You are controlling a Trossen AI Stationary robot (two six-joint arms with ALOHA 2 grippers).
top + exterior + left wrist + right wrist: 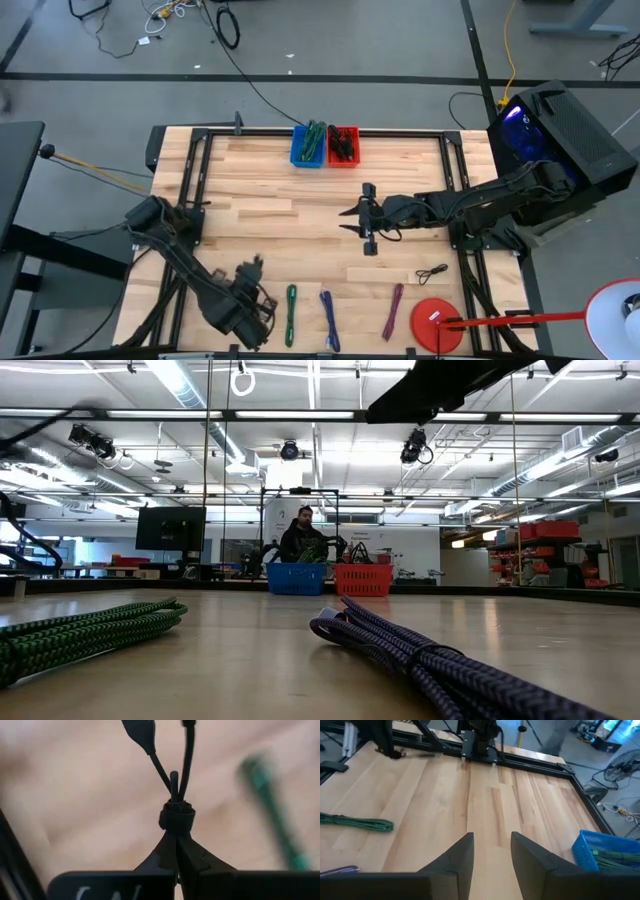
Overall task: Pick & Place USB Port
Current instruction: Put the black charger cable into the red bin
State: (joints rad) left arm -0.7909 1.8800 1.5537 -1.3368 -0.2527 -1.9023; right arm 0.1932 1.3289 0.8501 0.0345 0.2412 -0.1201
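Observation:
In the left wrist view, my left gripper [176,837] is shut on a small black bundled cable [175,795] bound by a black band. In the high view this gripper [251,275] is near the table's near left corner, left of the green cable [291,313]. My right gripper [365,226] is open above the table's middle, touching nothing; its wrist view shows the spread fingers [490,847] over bare wood. A blue-purple cable [329,318], a magenta cable [393,310] and a small black cable [432,272] lie flat along the near side. My left gripper pinches the black cable between its two fingertips, just behind the black band [176,817] that binds the bundle. Two cable ends, one with a plug [141,734], stick out beyond the fingertips. The blurred table behind does not show whether the cable is lifted clear.
A blue bin [309,145] and a red bin [343,145], both holding cables, stand at the table's far edge. A red round lamp base [437,322] sits at the near right corner. A black frame [190,200] borders the wood. A person [303,538] sits beyond the bins.

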